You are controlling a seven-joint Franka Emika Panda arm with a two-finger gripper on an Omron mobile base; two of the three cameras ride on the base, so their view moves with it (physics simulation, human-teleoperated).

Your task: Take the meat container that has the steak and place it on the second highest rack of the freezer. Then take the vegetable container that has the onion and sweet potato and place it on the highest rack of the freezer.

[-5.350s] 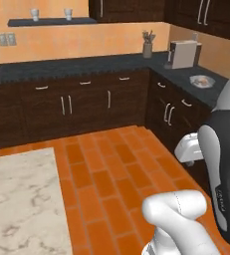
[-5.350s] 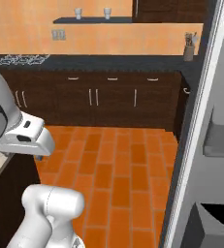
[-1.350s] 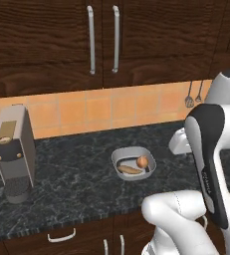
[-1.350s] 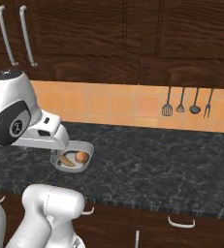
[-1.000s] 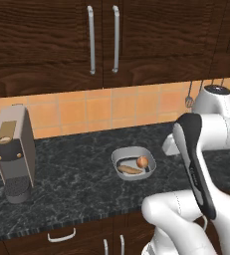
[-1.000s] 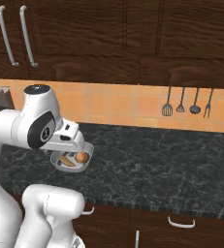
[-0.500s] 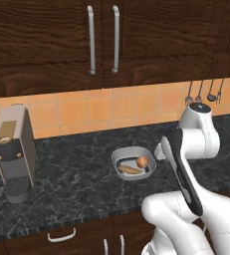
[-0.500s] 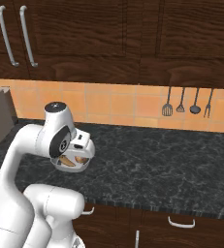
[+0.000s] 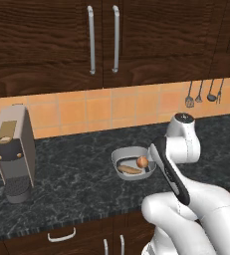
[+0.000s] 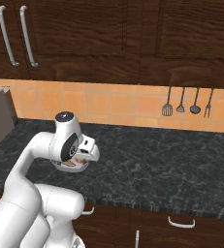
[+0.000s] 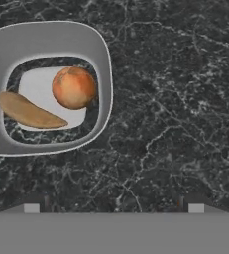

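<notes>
The vegetable container [image 11: 104,59] is a grey bowl on the dark marble counter. It holds the round orange onion [image 11: 74,88] and the tan sweet potato [image 11: 29,111]. The left base view shows the same bowl [image 9: 121,155] with the onion [image 9: 142,162] and sweet potato [image 9: 130,170] just left of my arm. My gripper [image 11: 113,208] hangs open above the bare counter, to the right of the bowl in the hand view, holding nothing. In the right base view my hand [image 10: 88,147] sits over the bowl [image 10: 67,166]. The meat container, the steak and the freezer are out of view.
A grey coffee machine [image 9: 12,149] stands at the left of the counter [image 9: 66,184]. Kitchen utensils [image 10: 186,104] hang on the orange tile wall at the right. Dark upper cabinets [image 9: 102,40] hang overhead, and drawers sit under the counter's front edge.
The base had driven from the open kitchen floor to this counter. Over the last second the arm folded down and brought the hand low beside the bowl. The jaws stayed open.
</notes>
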